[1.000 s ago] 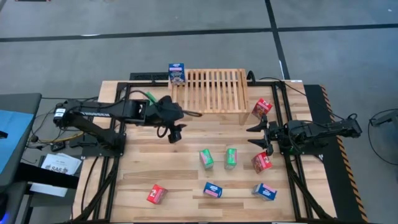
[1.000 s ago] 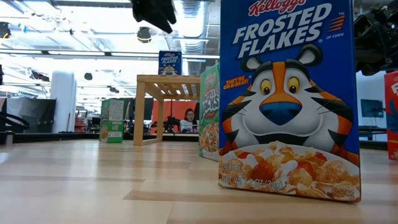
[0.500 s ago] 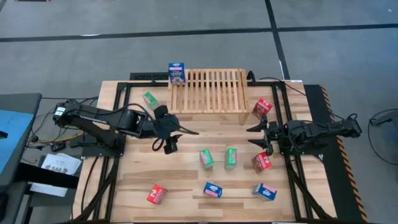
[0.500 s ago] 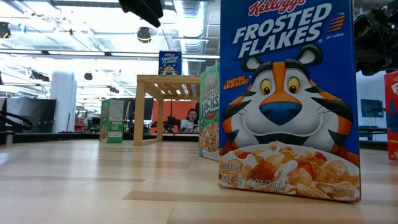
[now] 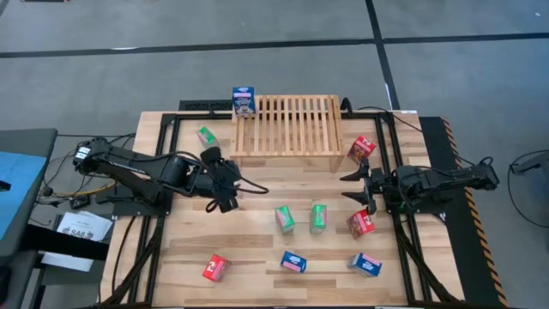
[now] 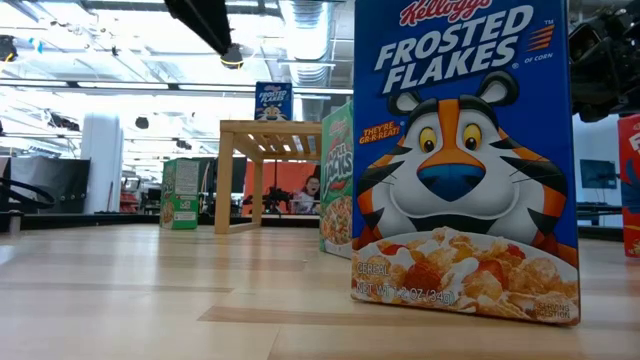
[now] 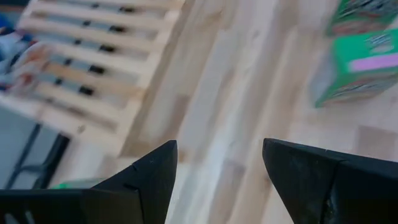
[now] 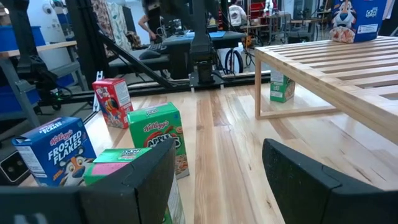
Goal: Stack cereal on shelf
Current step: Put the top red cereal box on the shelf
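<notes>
The shelf (image 5: 287, 124) is a slatted wooden rack at the table's far middle, with one blue cereal box (image 5: 244, 100) standing on its far left corner. A green box (image 5: 207, 136) stands on the table left of the shelf, and a red one (image 5: 361, 148) right of it. Several more boxes lie nearer: green (image 5: 285, 219), green (image 5: 318, 217), red (image 5: 361, 224), blue (image 5: 293, 262), blue (image 5: 365, 264), red (image 5: 216, 268). My left gripper (image 5: 226, 201) hangs open above bare table left of the two green boxes, its fingers (image 7: 152, 180) around nothing. My right gripper (image 5: 350, 188) waits open at the right edge.
The black frame rails (image 5: 163, 172) run along the table's left and right sides. In the low view a blue box (image 6: 465, 150) fills the foreground in front of the shelf (image 6: 270, 140). Bare planks lie between the shelf's front edge and the row of boxes.
My left gripper has swung away from the shelf's front left corner toward the table's left edge and a little toward the near edge, sinking slightly and turning as it went. Its fingers have stayed open. No box has moved.
</notes>
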You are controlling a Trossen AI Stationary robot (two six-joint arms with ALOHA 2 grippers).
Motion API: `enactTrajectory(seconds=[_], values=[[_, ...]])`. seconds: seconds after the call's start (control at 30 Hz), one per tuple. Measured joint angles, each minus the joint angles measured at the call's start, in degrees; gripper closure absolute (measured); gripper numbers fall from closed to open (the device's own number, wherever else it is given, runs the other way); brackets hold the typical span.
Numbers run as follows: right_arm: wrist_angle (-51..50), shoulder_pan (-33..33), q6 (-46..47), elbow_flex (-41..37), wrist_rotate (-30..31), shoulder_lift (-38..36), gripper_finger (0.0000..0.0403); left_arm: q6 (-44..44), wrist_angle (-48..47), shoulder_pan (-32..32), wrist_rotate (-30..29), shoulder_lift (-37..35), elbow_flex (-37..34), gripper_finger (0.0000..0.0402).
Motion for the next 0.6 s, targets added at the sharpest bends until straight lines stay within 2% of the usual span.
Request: enactTrajectory(seconds=[0.23, 0.6], values=[[0.01, 0.0, 1.21, -0.01, 0.02, 0.01, 0.0137, -2.46, -5.94, 1.05, -6.08, 0.0, 0.0, 0.0175], [0.03, 0.0, 3.65, 0.0, 0.02, -0.01, 0.0137, 0.17, -6.01, 6.6, -6.63, 0.0, 0.02, 0.0175]])
